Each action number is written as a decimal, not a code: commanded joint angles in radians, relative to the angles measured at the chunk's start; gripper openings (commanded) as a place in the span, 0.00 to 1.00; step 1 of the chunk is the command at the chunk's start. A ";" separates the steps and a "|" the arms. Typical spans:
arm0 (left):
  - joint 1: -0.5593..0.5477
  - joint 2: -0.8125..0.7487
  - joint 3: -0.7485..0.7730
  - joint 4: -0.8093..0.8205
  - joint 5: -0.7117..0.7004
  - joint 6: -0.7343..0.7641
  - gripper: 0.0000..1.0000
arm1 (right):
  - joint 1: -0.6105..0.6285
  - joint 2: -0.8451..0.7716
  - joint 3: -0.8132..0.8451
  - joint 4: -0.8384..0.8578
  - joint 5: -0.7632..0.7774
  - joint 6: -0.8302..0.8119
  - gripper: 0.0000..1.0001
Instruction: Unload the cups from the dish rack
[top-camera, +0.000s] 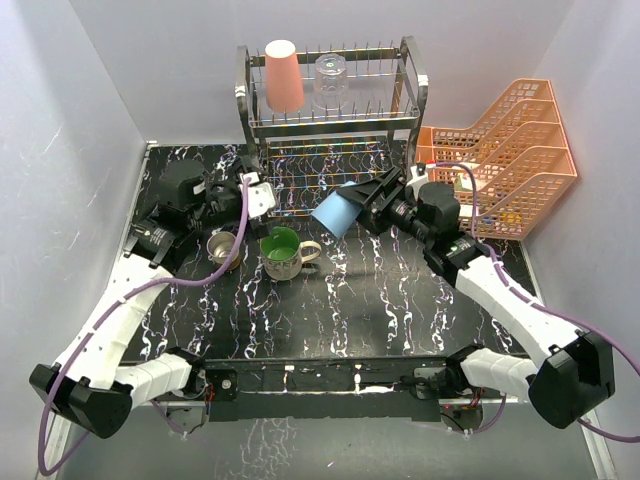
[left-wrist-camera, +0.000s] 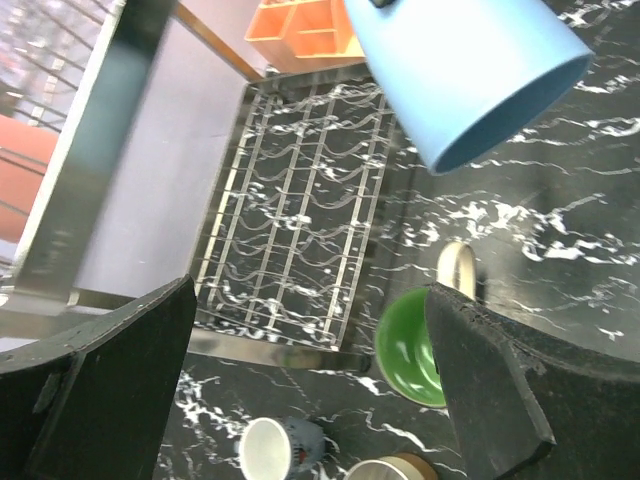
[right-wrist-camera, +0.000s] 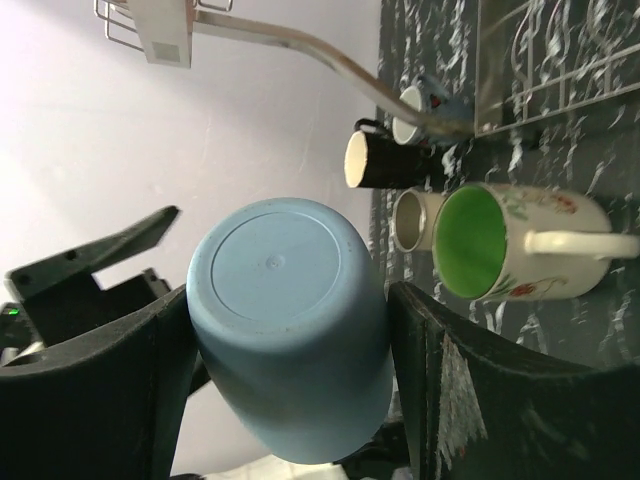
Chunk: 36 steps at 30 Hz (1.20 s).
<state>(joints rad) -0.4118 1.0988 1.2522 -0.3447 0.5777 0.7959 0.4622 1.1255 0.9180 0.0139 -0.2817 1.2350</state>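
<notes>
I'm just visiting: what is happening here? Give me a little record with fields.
On dish rack, top tier: salmon-pink tumbler, clear glass
Right gripper: shut on light-blue tumbler, tilted, above the table
Left gripper: open, empty, by the rack's lower tier
On table: cream mug with green inside, brownish metallic cup, black cup, small grey cup

In the left wrist view the top edge cuts the light-blue tumbler (left-wrist-camera: 470, 70), the bottom edge the small grey cup (left-wrist-camera: 268, 450) and the brownish metallic cup (left-wrist-camera: 392, 468). The salmon-pink tumbler (left-wrist-camera: 25, 175) is a blurred sliver at the left edge, beside a blurred post of the chrome wire dish rack (left-wrist-camera: 95, 150). A black finger (left-wrist-camera: 490, 380) of the left gripper (left-wrist-camera: 310, 292) covers part of the green-lined cream mug (left-wrist-camera: 405, 350).
</notes>
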 joint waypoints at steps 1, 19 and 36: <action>-0.020 -0.051 -0.066 -0.038 0.086 0.022 0.94 | 0.053 -0.001 -0.052 0.251 0.029 0.224 0.13; -0.048 -0.107 -0.141 -0.028 0.047 -0.033 0.61 | 0.290 0.186 -0.157 0.605 0.106 0.531 0.12; -0.050 -0.095 -0.137 -0.030 -0.049 -0.062 0.00 | 0.350 0.229 -0.189 0.701 0.068 0.550 0.56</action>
<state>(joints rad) -0.4595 0.9939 1.0828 -0.3458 0.5713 0.7586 0.8024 1.3548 0.7242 0.6399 -0.1692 1.8244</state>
